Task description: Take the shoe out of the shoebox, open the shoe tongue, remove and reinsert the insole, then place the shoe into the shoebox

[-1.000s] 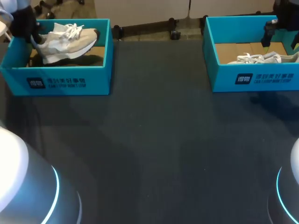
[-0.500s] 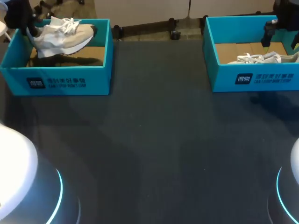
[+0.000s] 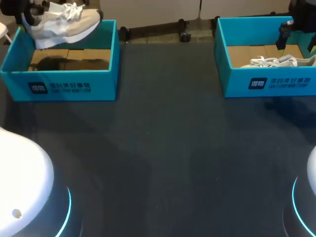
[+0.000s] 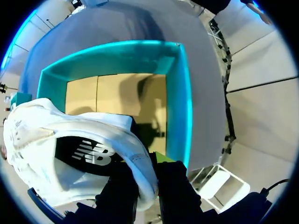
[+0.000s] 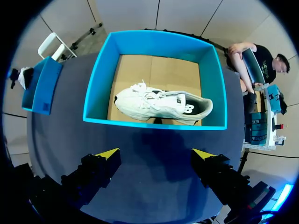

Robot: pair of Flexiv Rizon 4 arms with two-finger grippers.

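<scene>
Left gripper [image 4: 145,163] is clamped tight on the heel collar of the beige shoe [image 3: 64,24], one dark finger inside the opening and one outside, with padded white fabric squeezed between them. The shoe hangs in the air over the far edge of the left shoebox [image 3: 69,81], at the table's [image 3: 168,148] far-left corner. Its toe points toward the box's right wall and its white laces are loose on top. It has a soft mesh-and-suede upper, a thick pale sole and a black lining. Below it there's only the box's bare brown cardboard floor, carrying the shoe's shadow, inside bright teal walls.

Over to the right gripper [image 5: 154,156]: its yellow-tipped fingers are spread wide with nothing between them, and it hovers above the near wall of the right shoebox [image 5: 154,123] at the far-right corner. A white shoe [image 5: 161,105] lies lengthwise on the cardboard inside.
</scene>
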